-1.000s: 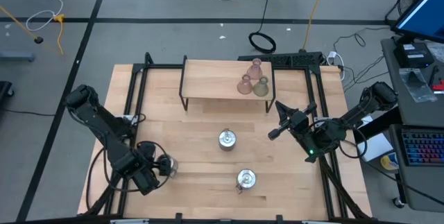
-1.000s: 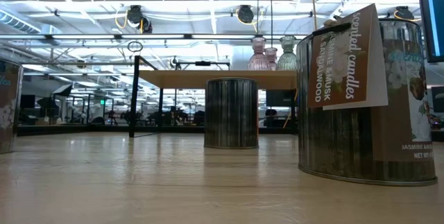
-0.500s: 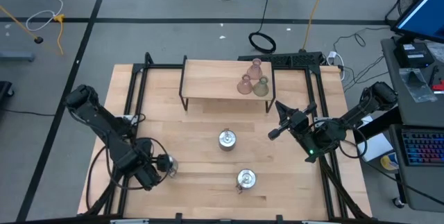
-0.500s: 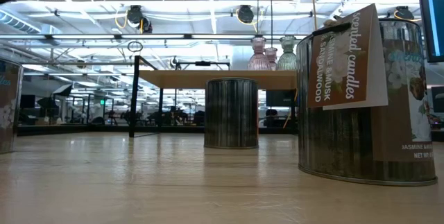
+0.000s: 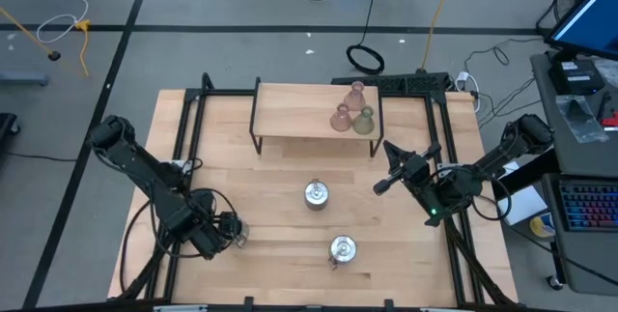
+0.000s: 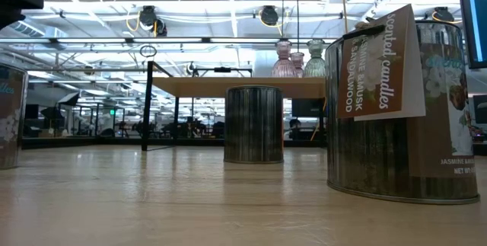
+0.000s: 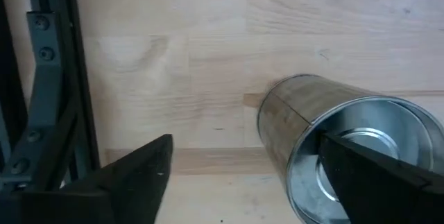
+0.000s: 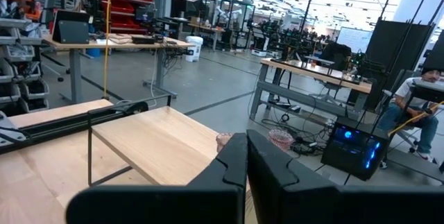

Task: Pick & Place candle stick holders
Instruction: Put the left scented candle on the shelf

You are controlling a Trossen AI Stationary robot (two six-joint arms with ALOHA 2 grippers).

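Three silver round holders stand upright on the table: one by my left gripper point(image 5: 233, 231), one mid-table point(image 5: 316, 194), one nearer the front point(image 5: 342, 248). Two pinkish glass holders point(image 5: 341, 117) and an olive one point(image 5: 364, 122) stand on a raised wooden shelf point(image 5: 290, 109). My left gripper point(image 7: 243, 175) is open, low over the table's left front. The nearby silver holder point(image 7: 326, 141) stands at one finger, not between the two. My right gripper point(image 8: 247, 161) is shut and empty, in the air right of the shelf. My left gripper has one finger point(image 7: 388, 168) showing across the open top rim point(image 7: 312, 137) of the silver holder in the wrist view. I cannot tell whether it touches the rim. The holder stands upright on the table.
Black metal frame rails point(image 5: 183, 148) run along the table's left and right sides, and one shows close to my left gripper point(image 7: 48, 78). In the low view the shelf point(image 6: 236, 86) stands on thin black legs behind the mid-table holder point(image 6: 253, 124).
My left gripper has moved a little toward the table's far edge beside the silver holder. More of it now shows at the low view's upper left corner. My right arm has kept still.
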